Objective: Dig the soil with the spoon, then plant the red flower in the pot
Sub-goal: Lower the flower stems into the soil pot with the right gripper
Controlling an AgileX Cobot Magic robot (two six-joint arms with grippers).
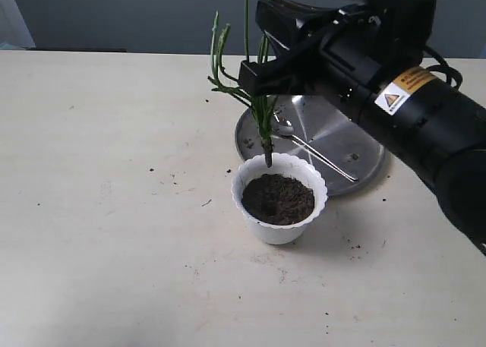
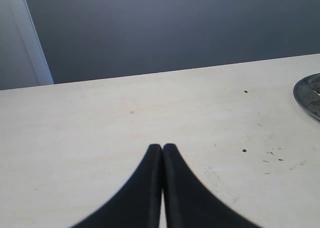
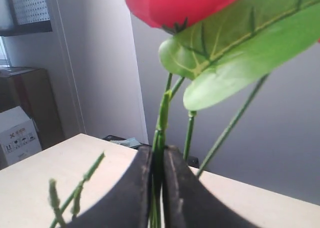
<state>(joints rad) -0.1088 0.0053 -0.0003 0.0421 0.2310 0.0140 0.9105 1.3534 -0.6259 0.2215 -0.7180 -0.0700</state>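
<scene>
The white scalloped pot [image 1: 279, 224] stands mid-table with dark soil [image 1: 278, 198] filling its mouth. My right gripper [image 1: 262, 81] is shut on the green stems of the red flower [image 1: 265, 123], held upright, the stem's dark lower end just above the pot's far rim. In the right wrist view the stem [image 3: 161, 123] runs between the pressed fingers [image 3: 177, 193], with a red bloom [image 3: 175, 6] and a green leaf [image 3: 240, 53] above. The spoon [image 1: 311, 151] lies on the steel plate [image 1: 357, 161]. My left gripper [image 2: 162, 148] is shut and holds nothing.
Soil crumbs [image 1: 354, 246] dot the pale table around the pot and plate. The plate's edge [image 2: 307, 93] shows in the left wrist view. The black right arm [image 1: 425, 111] reaches in from the right, over the plate.
</scene>
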